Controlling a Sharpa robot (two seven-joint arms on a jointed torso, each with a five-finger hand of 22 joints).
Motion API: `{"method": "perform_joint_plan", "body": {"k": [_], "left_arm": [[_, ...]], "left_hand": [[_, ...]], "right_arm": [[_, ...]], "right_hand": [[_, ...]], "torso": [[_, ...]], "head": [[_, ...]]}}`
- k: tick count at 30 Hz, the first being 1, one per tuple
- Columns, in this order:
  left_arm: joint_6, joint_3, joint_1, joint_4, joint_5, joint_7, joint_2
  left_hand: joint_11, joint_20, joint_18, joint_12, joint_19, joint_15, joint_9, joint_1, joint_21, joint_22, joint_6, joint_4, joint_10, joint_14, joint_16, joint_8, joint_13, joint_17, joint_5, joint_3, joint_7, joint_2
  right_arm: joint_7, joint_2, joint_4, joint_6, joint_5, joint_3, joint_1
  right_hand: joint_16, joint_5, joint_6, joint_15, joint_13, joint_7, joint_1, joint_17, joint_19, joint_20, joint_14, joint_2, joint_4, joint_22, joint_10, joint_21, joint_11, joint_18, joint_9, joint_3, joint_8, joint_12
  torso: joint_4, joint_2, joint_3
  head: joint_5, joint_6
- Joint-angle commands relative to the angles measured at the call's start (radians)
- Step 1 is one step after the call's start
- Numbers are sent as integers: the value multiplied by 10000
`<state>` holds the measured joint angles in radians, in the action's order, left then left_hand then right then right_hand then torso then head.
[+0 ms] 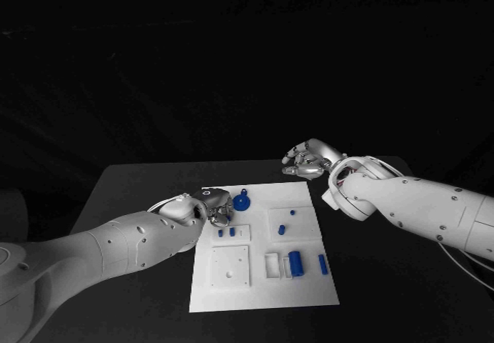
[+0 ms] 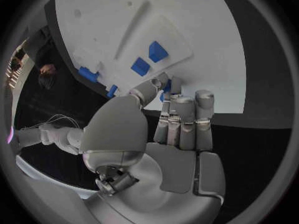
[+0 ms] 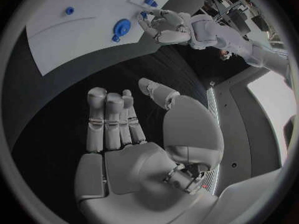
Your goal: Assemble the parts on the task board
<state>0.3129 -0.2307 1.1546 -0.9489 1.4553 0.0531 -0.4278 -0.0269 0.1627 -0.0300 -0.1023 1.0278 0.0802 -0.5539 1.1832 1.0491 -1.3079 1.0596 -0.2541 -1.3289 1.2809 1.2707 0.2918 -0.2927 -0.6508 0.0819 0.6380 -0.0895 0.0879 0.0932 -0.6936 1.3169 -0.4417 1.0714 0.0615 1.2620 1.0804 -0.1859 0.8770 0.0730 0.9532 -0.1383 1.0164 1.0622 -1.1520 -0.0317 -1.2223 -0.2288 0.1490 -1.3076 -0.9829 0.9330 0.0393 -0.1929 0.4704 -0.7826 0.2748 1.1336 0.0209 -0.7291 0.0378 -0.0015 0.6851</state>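
The left hand (image 1: pixel 211 202) is hanging over the far-left part of the task board (image 1: pixel 309 286), its fingers (image 2: pixel 187 122) lying side by side and bent down toward the white plate. In the left wrist view the thumb and the nearest finger are closing toward each other around a small blue part (image 2: pixel 167 87) at the fingertips, but whether they are actually pinching it I cannot tell. Just beyond those fingertips two small blue blocks (image 2: pixel 149 58) are sitting in a raised white recess of the board. Just to the hand's right in the head view, a round blue part with a short stub (image 1: pixel 242 202) is lying on the board, close beside the fingers. Farther from the hand, toward the robot, a blue cylinder (image 1: pixel 296 262) and a thin blue bar (image 1: pixel 322 264) are lying next to each other, and a small blue peg (image 1: pixel 282 230) is standing between them and the round part.

The right hand (image 1: pixel 308 160) is hovering over the black table (image 1: pixel 134 186) beyond the board's far right corner, well apart from the left hand. Its fingers (image 3: pixel 112 119) are bent and close together, with the thumb set off to one side, and it is holding nothing. Ahead of its fingertips, the right wrist view is showing the round blue part (image 3: pixel 120 27) on the board and the left hand (image 3: pixel 163 26) beside it.
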Motion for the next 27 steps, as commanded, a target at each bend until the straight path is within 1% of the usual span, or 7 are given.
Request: {"method": "perform_joint_plan", "body": {"k": [1,5,12,13,14,17,27], "left_arm": [[-94,-62,-125,-110,190,-90,69],[-259,-62,-124,-111,92,-81,61],[-389,-64,-123,-137,-52,-103,26],[-379,-64,-123,-137,-79,-108,26],[-343,-64,-123,-133,-112,-116,24],[-245,-64,-123,-130,-143,-135,9],[-50,-62,-124,-52,-192,-151,-28]], "left_hand": [[-20,120,-1122,6,19,39,-12,36,60,-89,74,36,-58,6,35,56,-9,17,44,37,-57,44],[-45,130,-1113,72,16,16,20,40,40,-76,-40,46,24,-21,0,-10,9,42,31,71,-96,113],[-133,82,-1081,205,-51,-69,197,70,-8,-71,-766,-23,201,-118,-49,-403,40,75,-58,76,-363,396],[-141,75,-1077,216,-57,-79,218,41,-11,-70,-850,-18,219,-127,-54,-448,44,78,-65,56,-381,444],[-166,55,-1064,244,-71,-103,281,-74,-20,-69,-1098,15,263,-154,-70,-582,53,86,-86,-15,-408,588],[-184,31,-1061,264,-95,-120,353,-276,-47,-60,-1353,124,287,-190,-94,-704,54,104,-86,-147,-409,785],[-176,34,-1094,267,-91,-113,425,-301,-76,-47,-1609,177,280,-192,-103,-797,43,124,-46,-246,-405,906]], "right_arm": [[-44,-10,25,113,93,-4,2],[-44,-9,27,118,93,-4,2],[-45,-16,24,118,93,-4,2],[-45,-15,26,118,93,-4,2],[-46,-14,27,119,93,-4,2],[-44,-13,26,122,93,-4,2],[-29,-13,7,127,123,-4,2]], "right_hand": [[48,-49,8,9,-15,-92,5,-11,-21,7,34,92,37,-14,-27,-63,-45,-688,14,-1,37,36],[48,-49,7,9,-18,-92,4,-13,-21,7,35,91,38,-16,-26,-65,-45,-688,14,-1,37,37],[49,-49,7,9,-21,-92,4,-14,-21,8,35,89,39,-17,-25,-66,-45,-689,14,0,38,39],[49,-49,7,9,-21,-92,3,-14,-22,8,36,89,40,-17,-25,-66,-45,-688,14,0,38,39],[49,-48,6,9,-21,-92,3,-15,-21,8,36,89,40,-17,-25,-66,-45,-688,14,0,38,39],[50,-48,6,9,-23,-92,3,-15,-21,8,36,88,40,-18,-25,-67,-45,-689,14,1,37,39],[52,-47,6,8,-28,-92,1,-18,-22,8,37,86,41,-21,-23,-69,-45,-688,15,3,38,42]], "torso": [[-9,-1,1],[0,1,3],[2,-1,-3],[3,0,-3],[1,0,-4],[3,2,-6],[-4,-4,-13]], "head": [[3,-4],[-6,-7],[-13,-7],[-13,-15],[-15,-16],[-12,-3],[-18,21]]}}
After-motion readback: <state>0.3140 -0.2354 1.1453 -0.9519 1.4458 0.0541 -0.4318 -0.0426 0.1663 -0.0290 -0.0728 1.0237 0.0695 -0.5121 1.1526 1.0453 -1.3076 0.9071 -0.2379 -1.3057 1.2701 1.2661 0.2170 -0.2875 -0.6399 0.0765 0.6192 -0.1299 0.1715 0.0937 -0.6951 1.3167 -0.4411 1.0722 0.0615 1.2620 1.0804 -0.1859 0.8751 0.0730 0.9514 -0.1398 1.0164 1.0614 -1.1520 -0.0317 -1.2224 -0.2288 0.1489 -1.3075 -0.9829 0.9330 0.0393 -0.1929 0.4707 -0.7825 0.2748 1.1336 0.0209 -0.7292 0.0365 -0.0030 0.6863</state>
